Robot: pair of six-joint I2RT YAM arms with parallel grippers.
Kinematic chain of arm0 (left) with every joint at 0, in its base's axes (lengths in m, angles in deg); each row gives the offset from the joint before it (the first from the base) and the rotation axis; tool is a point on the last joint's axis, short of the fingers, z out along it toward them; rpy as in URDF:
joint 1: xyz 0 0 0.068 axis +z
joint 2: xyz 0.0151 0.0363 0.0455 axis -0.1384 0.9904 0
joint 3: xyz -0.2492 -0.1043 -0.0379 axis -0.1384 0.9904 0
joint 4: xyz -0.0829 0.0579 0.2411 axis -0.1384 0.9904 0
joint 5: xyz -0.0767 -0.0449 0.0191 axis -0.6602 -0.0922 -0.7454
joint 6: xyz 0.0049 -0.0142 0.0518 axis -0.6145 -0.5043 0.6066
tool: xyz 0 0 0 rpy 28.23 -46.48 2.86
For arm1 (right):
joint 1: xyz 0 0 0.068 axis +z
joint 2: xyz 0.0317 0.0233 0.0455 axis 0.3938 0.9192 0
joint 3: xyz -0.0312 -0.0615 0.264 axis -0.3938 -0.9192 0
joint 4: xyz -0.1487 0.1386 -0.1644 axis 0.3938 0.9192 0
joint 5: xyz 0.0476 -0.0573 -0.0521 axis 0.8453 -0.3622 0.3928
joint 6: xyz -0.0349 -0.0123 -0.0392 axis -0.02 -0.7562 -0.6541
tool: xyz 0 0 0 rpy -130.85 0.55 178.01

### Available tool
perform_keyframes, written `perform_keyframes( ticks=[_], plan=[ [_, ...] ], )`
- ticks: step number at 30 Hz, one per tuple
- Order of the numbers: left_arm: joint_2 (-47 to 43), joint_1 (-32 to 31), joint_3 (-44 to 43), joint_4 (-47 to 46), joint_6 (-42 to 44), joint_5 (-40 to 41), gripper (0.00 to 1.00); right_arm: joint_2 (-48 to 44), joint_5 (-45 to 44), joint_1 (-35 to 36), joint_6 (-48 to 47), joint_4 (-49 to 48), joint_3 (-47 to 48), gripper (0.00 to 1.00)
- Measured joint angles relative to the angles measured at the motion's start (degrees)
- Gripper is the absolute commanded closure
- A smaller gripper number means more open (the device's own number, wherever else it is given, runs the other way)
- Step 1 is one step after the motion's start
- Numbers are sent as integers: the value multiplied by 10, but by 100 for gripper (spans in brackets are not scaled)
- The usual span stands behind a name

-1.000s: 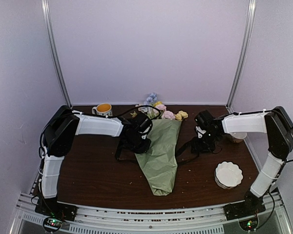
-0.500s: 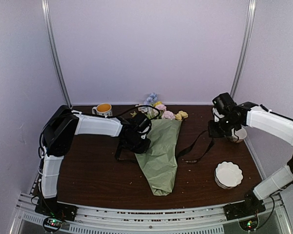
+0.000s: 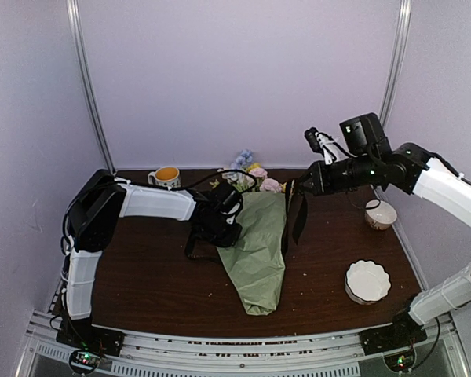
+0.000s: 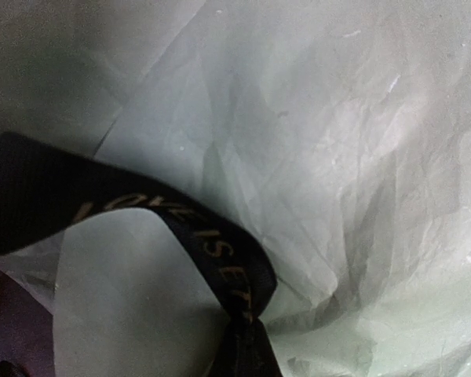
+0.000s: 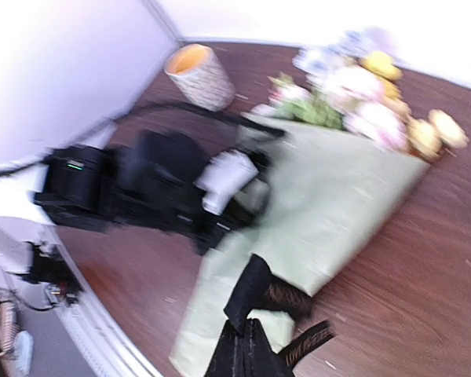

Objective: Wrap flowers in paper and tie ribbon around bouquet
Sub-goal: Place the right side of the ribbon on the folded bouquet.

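The bouquet (image 3: 259, 243) is lying mid-table (image 3: 141, 290), cone tip pointing to 6 o'clock, with the flowers (image 3: 257, 177) spilling out of the wide end at 12 o'clock.

The right gripper (image 3: 297, 188) is hanging in the air off the bouquet's 1 o'clock shoulder. Its jaws are clamped right down on the ribbon (image 3: 300, 220), which is dangling in a black strip towards the cone's right edge.

The left gripper (image 3: 226, 228) is sitting low at the cone's 9 o'clock edge, and it is closed tight as well. Its wrist view is showing the lettered ribbon crossing the crumpled paper (image 4: 337, 157) and bunching in where the jaws meet. So it looks to be pinching the other end, though its fingers are out of sight.

A mug (image 3: 166, 174) is standing at 11 o'clock, a small bowl (image 3: 381, 214) at 3 o'clock and a fluted white dish (image 3: 368, 280) at 4 o'clock, all apart from the bouquet.

As for handling, that ribbon is looking limp, light and probably slick, so it is likely best pinched flat near its ends and kept taut. The paper is thin and creasing, and it may spring open. The blooms are looking fragile, so any hold belongs on the cone's narrow waist below them, never on the petals.
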Motion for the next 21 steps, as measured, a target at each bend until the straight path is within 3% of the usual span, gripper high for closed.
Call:
perform_keyframes(
  ticks=[9,21],
  plan=[
    [-14,12,34,-45,-7,-34,100,171,137,34,71,-186,33,100],
    [-57,35,121,-132,-34,-76,100,337,159,16,179,-275,-8,100]
  ],
)
